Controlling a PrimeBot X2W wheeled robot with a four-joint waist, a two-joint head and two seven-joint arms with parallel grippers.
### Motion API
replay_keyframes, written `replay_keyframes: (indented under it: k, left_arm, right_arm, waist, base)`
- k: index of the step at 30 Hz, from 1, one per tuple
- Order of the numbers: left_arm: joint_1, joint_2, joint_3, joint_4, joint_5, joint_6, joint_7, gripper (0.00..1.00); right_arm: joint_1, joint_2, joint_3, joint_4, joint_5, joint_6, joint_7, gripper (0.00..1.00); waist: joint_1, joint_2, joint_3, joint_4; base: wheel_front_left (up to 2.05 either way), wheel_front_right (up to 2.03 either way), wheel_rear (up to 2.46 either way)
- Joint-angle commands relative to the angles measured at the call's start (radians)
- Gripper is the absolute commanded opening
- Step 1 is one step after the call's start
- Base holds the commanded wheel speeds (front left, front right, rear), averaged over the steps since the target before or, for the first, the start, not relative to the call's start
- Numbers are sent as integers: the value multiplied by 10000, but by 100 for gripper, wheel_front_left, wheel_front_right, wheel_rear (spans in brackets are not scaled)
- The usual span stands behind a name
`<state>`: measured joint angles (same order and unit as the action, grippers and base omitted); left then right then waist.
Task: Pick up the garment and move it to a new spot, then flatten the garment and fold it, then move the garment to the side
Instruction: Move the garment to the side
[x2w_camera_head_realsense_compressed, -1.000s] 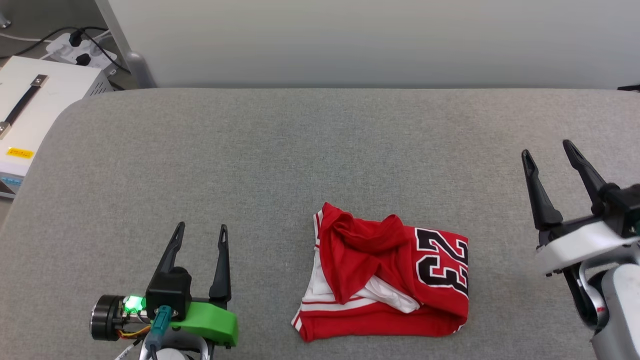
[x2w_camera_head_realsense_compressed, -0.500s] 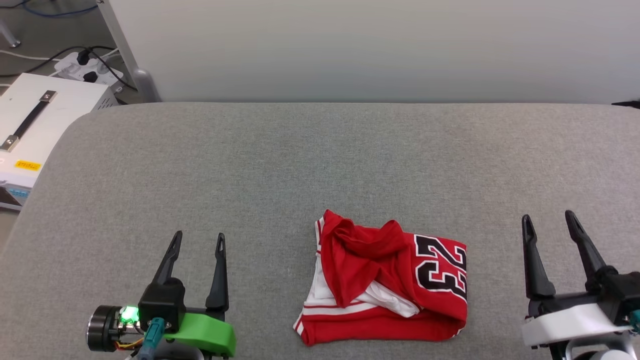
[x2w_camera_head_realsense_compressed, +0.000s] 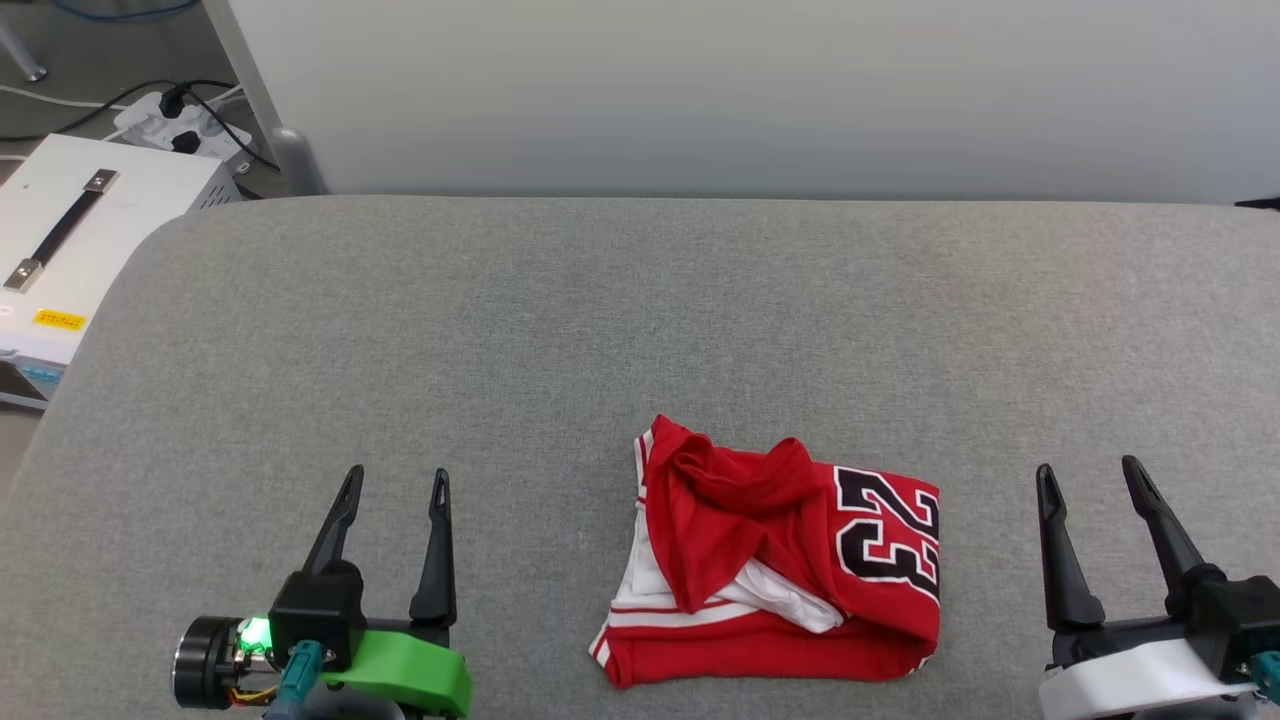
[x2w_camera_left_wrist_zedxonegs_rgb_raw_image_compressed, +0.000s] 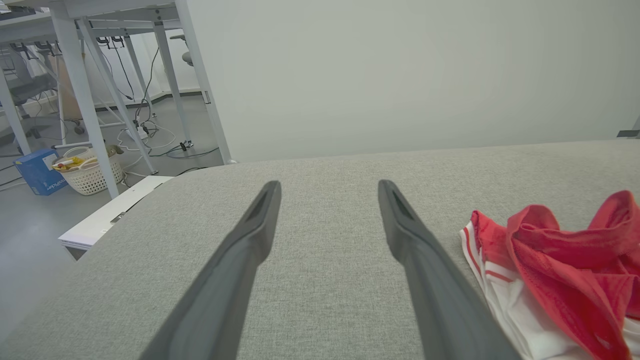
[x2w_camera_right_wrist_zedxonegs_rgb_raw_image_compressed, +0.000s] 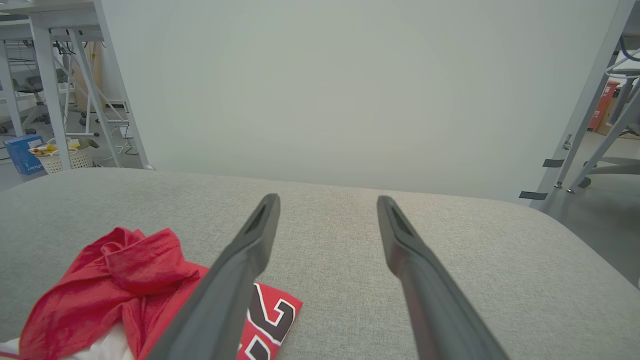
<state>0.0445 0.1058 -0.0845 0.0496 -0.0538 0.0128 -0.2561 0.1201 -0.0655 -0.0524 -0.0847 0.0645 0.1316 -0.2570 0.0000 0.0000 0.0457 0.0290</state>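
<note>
The garment (x2w_camera_head_realsense_compressed: 780, 565) is a red sleeveless jersey with white striped trim and a black number 23, lying crumpled and roughly folded near the front middle of the grey padded table (x2w_camera_head_realsense_compressed: 640, 320). My left gripper (x2w_camera_head_realsense_compressed: 395, 482) stands open at the lower left, well to the left of the garment, with nothing between its fingers. My right gripper (x2w_camera_head_realsense_compressed: 1088, 474) stands open at the lower right, just beyond the garment's right edge, also holding nothing. The garment (x2w_camera_left_wrist_zedxonegs_rgb_raw_image_compressed: 555, 280) lies right of the left fingers in the left wrist view, and the garment (x2w_camera_right_wrist_zedxonegs_rgb_raw_image_compressed: 120, 290) sits left of the right fingers in the right wrist view.
A white case with a black handle (x2w_camera_head_realsense_compressed: 70, 240) and a power strip with cables (x2w_camera_head_realsense_compressed: 175, 115) sit off the table's far left corner. A pale wall (x2w_camera_head_realsense_compressed: 760, 90) runs behind the table. Desk legs and a basket (x2w_camera_left_wrist_zedxonegs_rgb_raw_image_compressed: 90, 172) stand on the floor at left.
My right gripper has dropped from mid-right down to the lower right corner. The head camera has shifted slightly, moving the whole picture. The garment and left gripper keep their places on the table.
</note>
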Motion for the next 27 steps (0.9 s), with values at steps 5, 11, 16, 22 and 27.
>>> replay_keyframes:
  k: [5, 11, 16, 22, 27]
  left_arm:
    - [83, -57, 107, 56, 42, -23, -57, 100]
    - [-56, -82, 69, 213, 113, -83, -57, 100]
    - [-146, -92, 54, 277, 156, -118, -57, 100]
    - [-249, -126, 77, 350, 159, -108, -57, 100]
    - [-346, -174, 48, 386, 165, -104, -57, 100]
  right_arm:
    - [-820, -621, -146, -278, -102, -9, -47, 100]
    - [-2082, -2406, 451, 85, 763, -9, 488, 100]
    - [-3095, -3828, 1323, 302, 2801, -9, 2835, 100]
    - [-3881, -5005, 2560, 552, 6090, -9, 6166, 100]
    - [-3987, -5255, 2996, 1091, 8074, -9, 8405, 100]
  waist:
    - [0, 0, 65, -79]
    - [0, 0, 100, 0]
    - [0, 0, 186, 77]
    - [0, 0, 335, 192]
    - [0, 0, 469, 299]
  base:
    - [0, 0, 0]
    - [0, 0, 0]
    - [0, 0, 0]
    - [0, 0, 0]
    - [0, 0, 0]
